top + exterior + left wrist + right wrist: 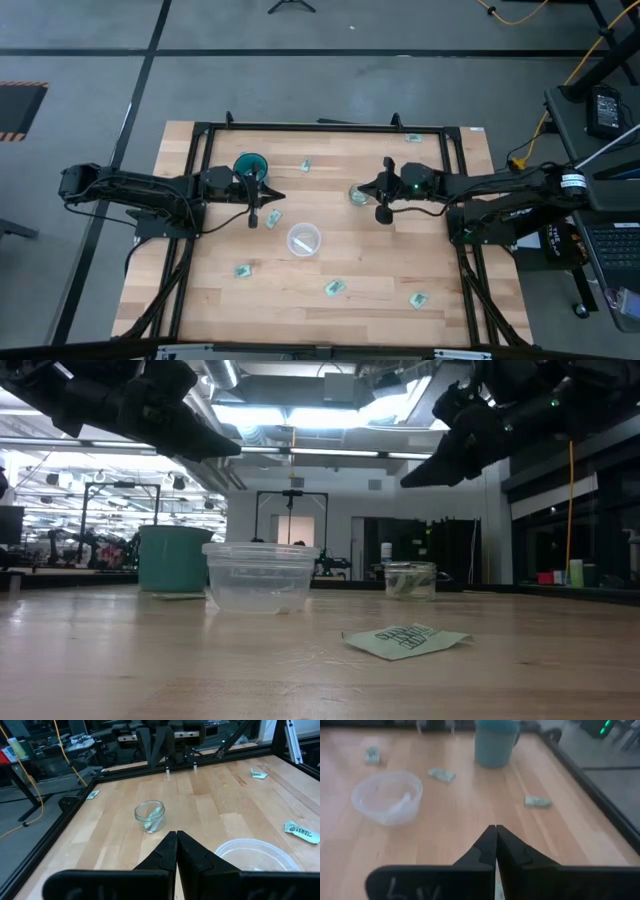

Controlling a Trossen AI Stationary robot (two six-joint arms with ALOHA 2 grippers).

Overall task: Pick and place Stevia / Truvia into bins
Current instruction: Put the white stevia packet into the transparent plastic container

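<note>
Because both arms hover above the counter (200, 290) with nothing gripped, the left end effector (176, 851) and right end effector (495, 845) sit pinched closed; Stevia packets (334, 288) lie scattered around the whitish cup (303, 240), unsorted.

Pale wooden table (370, 270), smooth and matt. Teal cup (173, 558) looks like dull plastic; the small jar (410, 580) clear, shiny glass; the wide tub (260, 576) cloudy plastic. Crinkled paper packet (405, 641).

bright overhead glare, soft focus
</note>
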